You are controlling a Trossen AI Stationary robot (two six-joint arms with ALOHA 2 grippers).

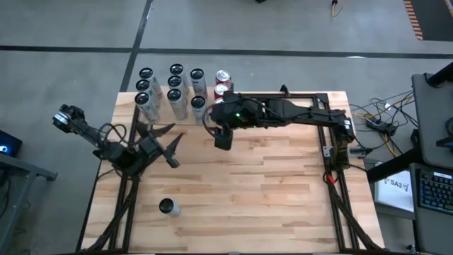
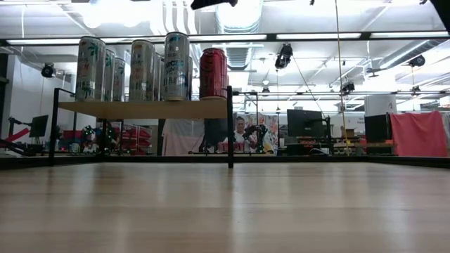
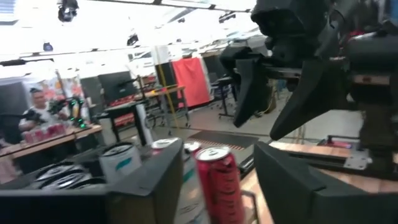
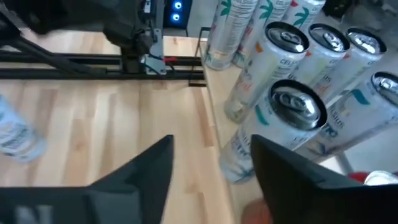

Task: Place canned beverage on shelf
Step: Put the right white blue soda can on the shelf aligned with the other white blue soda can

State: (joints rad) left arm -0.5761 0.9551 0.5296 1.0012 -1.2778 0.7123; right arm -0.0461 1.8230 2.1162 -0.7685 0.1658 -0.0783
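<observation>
Pale wood plank shelf (image 2: 144, 108) crowded; rear cans hidden.
You'll see both claws empty, fingers apart: left gripper (image 1: 164, 144), right gripper (image 1: 222, 139).

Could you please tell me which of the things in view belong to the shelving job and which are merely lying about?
Belonging to the job:
- shelf
- white cans and red cans on it
- lone can on the table
- left hand, right hand, both empty

Lying about:
- cables
- keyboard
</observation>
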